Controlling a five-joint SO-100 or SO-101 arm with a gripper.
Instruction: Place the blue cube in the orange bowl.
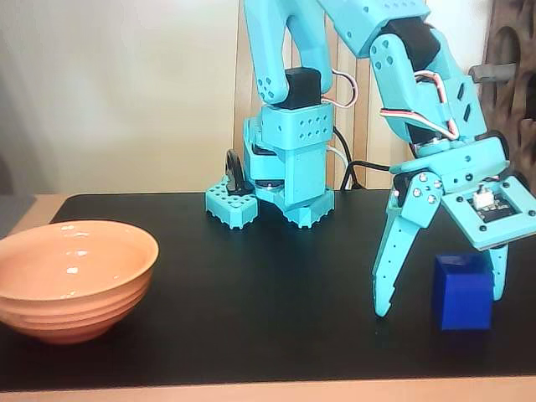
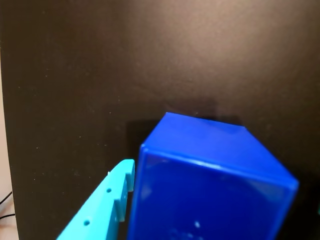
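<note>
A matte black tabletop [image 1: 276, 301] with a pale wooden edge along its front fills the lower half of the fixed view, and behind it stands a plain cream wall [image 1: 117, 84] with a light wooden panel rising behind the arm and a dark carved wooden piece [image 1: 512, 50] at the two o'clock corner. The turquoise plastic robot arm [image 1: 293, 126] sits on its base toward the back of the table at about twelve o'clock, black and white cables trailing from it. Its two-finger turquoise gripper [image 1: 440, 303] hangs at four o'clock, fingertips down near the surface, jaws spread wide with one finger on either side of the small solid deep-blue cube [image 1: 461, 293]. The cube rests on the black surface between the fingers (whether the far finger touches it is hidden behind the cube). In the wrist view the cube [image 2: 210, 185] fills the lower part from five to seven o'clock, and one perforated turquoise finger [image 2: 102, 207] lies just beside its left face with a narrow gap showing. The wide, shallow, glossy peach-orange bowl [image 1: 71, 280] with ridged sides stands at eight o'clock in the fixed view, well apart from the cube, light glinting on its inner wall.
</note>
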